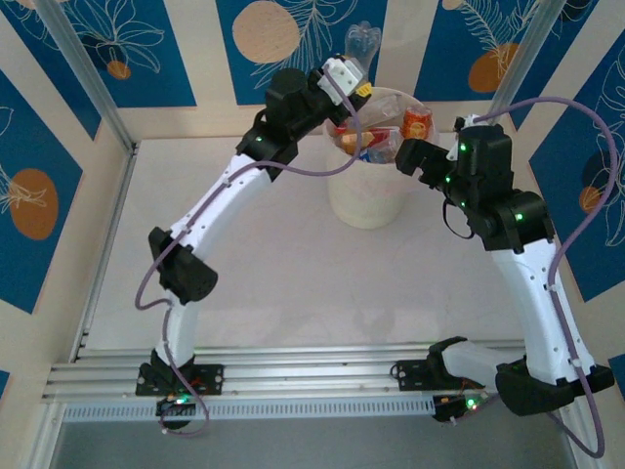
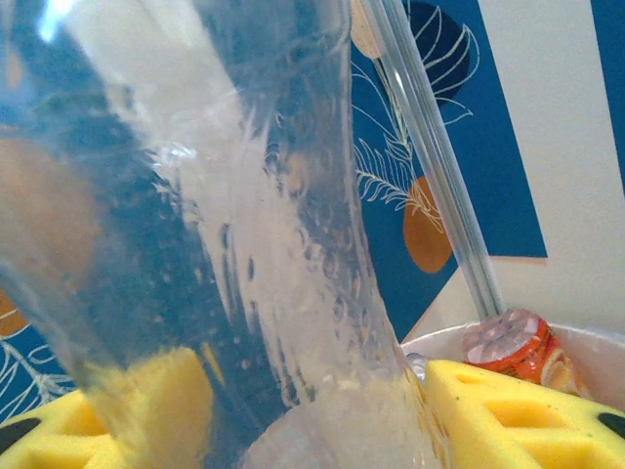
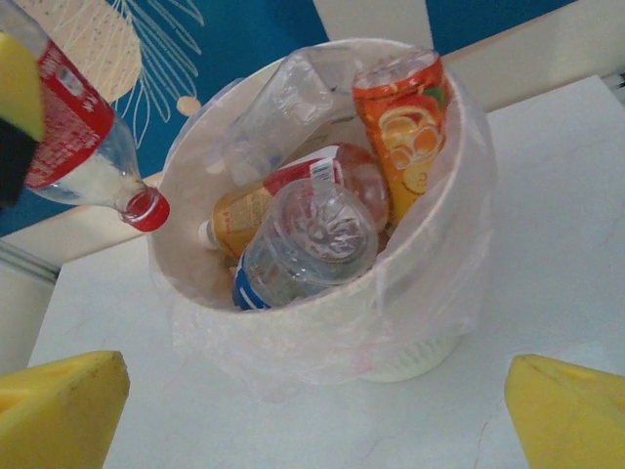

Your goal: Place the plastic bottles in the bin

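Evidently the left jaws clench a red-labelled bottle (image 3: 68, 117) cap-down above the far rim of the already crowded bin (image 3: 322, 332) so it can drop inside, while the right jaws hang released beside it.

text: none legible | red-label bottle (image 3: 70, 115): white print, too blurred to read | orange-label bottle (image 3: 405, 122): orange-fruit picture, no words legible | brands, numbers: none

Cream walls (image 1: 405, 39), blue leaf-patterned panels (image 1: 146, 39) with orange discs (image 1: 34, 203); white tabletop (image 1: 273, 264); aluminium rails (image 1: 293, 376) along near edge.
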